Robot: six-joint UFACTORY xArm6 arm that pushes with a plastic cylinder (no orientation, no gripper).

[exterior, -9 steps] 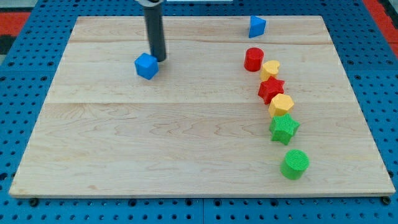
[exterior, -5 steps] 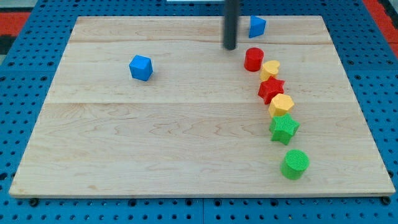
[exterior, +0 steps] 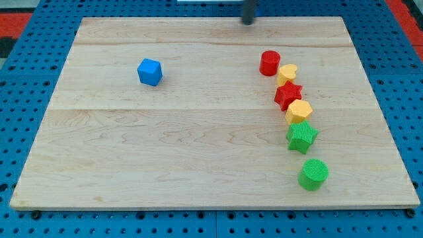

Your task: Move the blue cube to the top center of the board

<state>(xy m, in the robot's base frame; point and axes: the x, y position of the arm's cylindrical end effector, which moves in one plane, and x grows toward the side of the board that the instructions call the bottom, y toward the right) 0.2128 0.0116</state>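
Note:
The blue cube (exterior: 150, 71) sits on the wooden board (exterior: 198, 145) in the upper left part, well left of the board's top centre. My tip (exterior: 248, 22) is blurred at the board's top edge, right of centre. It is far to the right of and above the blue cube and touches no block.
A line of blocks runs down the right side: a red cylinder (exterior: 269, 63), a yellow heart (exterior: 287, 73), a red star (exterior: 288, 95), a yellow hexagon (exterior: 299, 110), a green star (exterior: 301, 136) and a green cylinder (exterior: 312, 174). A blue pegboard surrounds the board.
My tip left the blue cube, swept right, then moved up to the top edge. The cube ended slightly left of its first spot. The small blue block at the top right no longer shows.

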